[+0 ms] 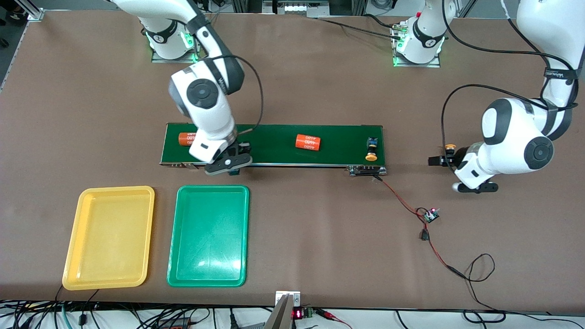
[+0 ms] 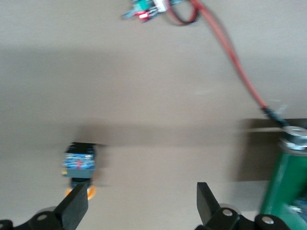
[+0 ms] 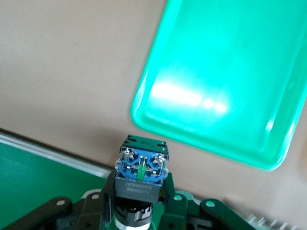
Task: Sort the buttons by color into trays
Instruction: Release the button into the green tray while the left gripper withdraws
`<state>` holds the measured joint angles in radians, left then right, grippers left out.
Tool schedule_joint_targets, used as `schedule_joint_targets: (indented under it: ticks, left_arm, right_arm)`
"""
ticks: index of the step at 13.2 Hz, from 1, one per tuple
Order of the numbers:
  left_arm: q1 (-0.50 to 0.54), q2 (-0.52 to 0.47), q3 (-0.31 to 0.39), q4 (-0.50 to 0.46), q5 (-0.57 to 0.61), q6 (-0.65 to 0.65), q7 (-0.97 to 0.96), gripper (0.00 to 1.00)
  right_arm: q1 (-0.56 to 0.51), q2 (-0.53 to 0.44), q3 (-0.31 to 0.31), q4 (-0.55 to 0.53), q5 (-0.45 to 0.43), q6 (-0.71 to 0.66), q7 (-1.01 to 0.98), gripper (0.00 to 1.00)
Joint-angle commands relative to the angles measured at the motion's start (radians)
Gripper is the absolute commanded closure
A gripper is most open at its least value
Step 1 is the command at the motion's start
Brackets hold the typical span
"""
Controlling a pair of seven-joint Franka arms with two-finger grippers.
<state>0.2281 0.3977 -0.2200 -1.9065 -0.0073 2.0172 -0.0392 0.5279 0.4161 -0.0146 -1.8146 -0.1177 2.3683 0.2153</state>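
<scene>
My right gripper (image 1: 231, 165) (image 3: 139, 194) is shut on a button (image 3: 141, 167), gripping its black body. The blue top carries a green strip; its cap is hidden. The gripper hangs over the conveyor's edge beside the green tray (image 1: 208, 237) (image 3: 225, 81). The yellow tray (image 1: 109, 237) lies next to that, toward the right arm's end. My left gripper (image 1: 438, 160) (image 2: 141, 206) stands open well above the table past the belt's end. A yellow-capped button (image 1: 450, 147) (image 2: 79, 165) rests on the table by one of its fingers (image 2: 76, 207), ungripped. Another yellow-capped button (image 1: 371, 150) lies on the belt.
The long dark-green conveyor (image 1: 274, 145) carries two orange cylinders (image 1: 308, 142) (image 1: 186, 138). Red and black wires run from the belt's end to a small circuit board (image 1: 430, 214) (image 2: 148, 9) and on toward the table's near edge.
</scene>
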Motion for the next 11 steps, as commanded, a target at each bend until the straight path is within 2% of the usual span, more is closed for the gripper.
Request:
schedule_joint_targets:
  ticks: [1, 5, 7, 8, 9, 11]
  left_arm:
    - [0.007, 0.007, 0.019, -0.002, 0.079, -0.012, 0.016, 0.0]
    - [0.037, 0.019, 0.021, -0.029, 0.115, 0.017, 0.097, 0.0]
    - [0.063, 0.021, 0.021, -0.061, 0.116, 0.064, 0.131, 0.0]
    - [0.073, 0.033, 0.021, -0.081, 0.116, 0.11, 0.168, 0.0]
    - [0.088, 0.053, 0.021, -0.092, 0.116, 0.153, 0.211, 0.0]
    - [0.1, 0.062, 0.021, -0.12, 0.116, 0.198, 0.229, 0.0]
  right_arm:
    - [-0.061, 0.027, 0.007, 0.0, -0.025, 0.11, -0.12, 0.72]
    - [-0.109, 0.093, 0.007, -0.002, -0.186, 0.244, -0.116, 0.72]
    - [-0.14, 0.148, 0.007, -0.002, -0.215, 0.356, -0.122, 0.72]
    - [-0.152, 0.185, 0.005, -0.002, -0.256, 0.424, -0.122, 0.72]
    - [-0.151, 0.22, -0.011, 0.001, -0.284, 0.493, -0.12, 0.72]
    - [-0.141, 0.268, -0.044, 0.004, -0.286, 0.584, -0.113, 0.68]
